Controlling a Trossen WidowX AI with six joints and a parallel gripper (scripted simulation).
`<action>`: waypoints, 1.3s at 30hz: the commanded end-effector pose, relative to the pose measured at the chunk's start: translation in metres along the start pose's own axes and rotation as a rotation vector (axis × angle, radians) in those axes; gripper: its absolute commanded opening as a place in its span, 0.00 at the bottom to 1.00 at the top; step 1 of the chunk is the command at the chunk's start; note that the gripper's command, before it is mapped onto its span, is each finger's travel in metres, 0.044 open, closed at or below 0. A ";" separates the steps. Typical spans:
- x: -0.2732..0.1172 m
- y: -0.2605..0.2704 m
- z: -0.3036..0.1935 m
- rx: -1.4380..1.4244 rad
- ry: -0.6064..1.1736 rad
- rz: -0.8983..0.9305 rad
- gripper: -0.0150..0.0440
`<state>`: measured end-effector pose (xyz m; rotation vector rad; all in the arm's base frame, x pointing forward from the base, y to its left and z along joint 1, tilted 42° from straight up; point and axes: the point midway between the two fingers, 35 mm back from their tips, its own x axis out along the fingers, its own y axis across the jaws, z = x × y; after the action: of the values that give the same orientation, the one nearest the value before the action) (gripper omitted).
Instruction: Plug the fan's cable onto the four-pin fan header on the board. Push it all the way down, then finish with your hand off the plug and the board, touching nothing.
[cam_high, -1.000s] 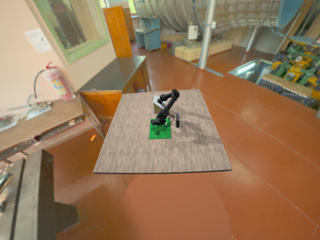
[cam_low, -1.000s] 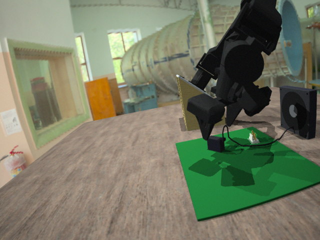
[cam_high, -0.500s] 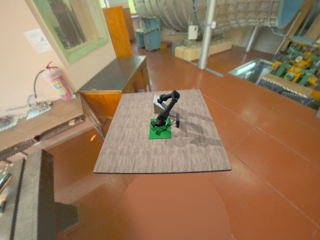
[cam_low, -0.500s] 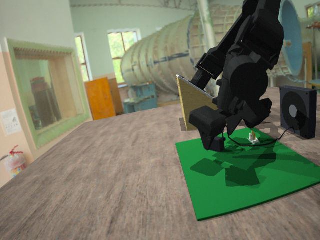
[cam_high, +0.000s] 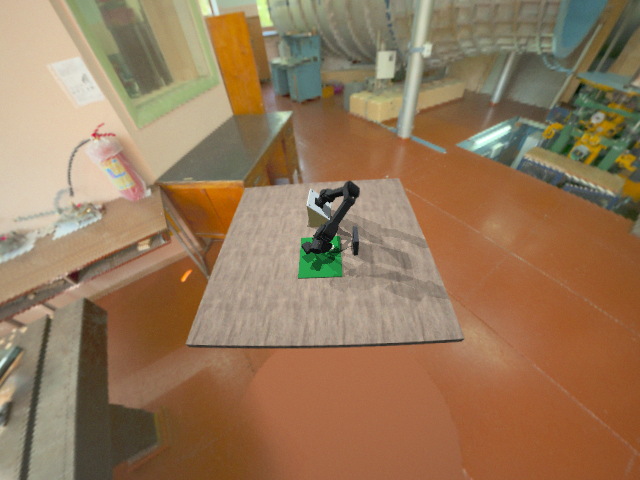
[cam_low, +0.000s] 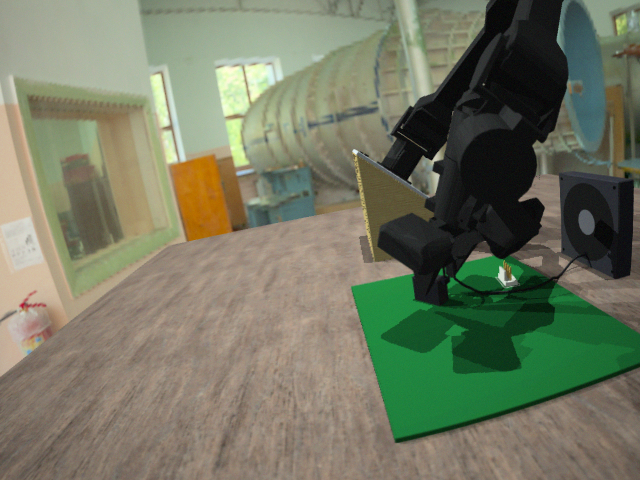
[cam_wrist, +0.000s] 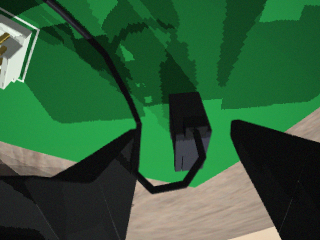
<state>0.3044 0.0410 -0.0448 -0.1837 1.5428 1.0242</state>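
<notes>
Matte black arm (cam_high: 342, 209) (cam_low: 467, 139); chunky angular links, round joint housing (cam_low: 498, 164); dark tapered fingertips.

The gripper (cam_wrist: 184, 132) stands partly open, its two dark fingers apart. Between their tips, touching neither, is the black fan plug (cam_wrist: 189, 127) on the green board (cam_wrist: 160, 172). The black cable (cam_wrist: 119, 80) bends in a loop from the plug to the tip of the left-hand finger in view, then runs up past it. Beyond that finger, at the view's upper left edge, the white fan header (cam_wrist: 16, 52) shows brassy pins.
</notes>
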 end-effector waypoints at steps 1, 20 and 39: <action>0.000 0.000 0.000 -0.001 0.000 -0.001 0.64; 0.000 0.000 0.000 -0.001 0.000 -0.001 0.43; -0.037 -0.003 -0.014 0.003 0.000 -0.002 0.25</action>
<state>0.3050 0.0201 -0.0225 -0.1739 1.5463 1.0194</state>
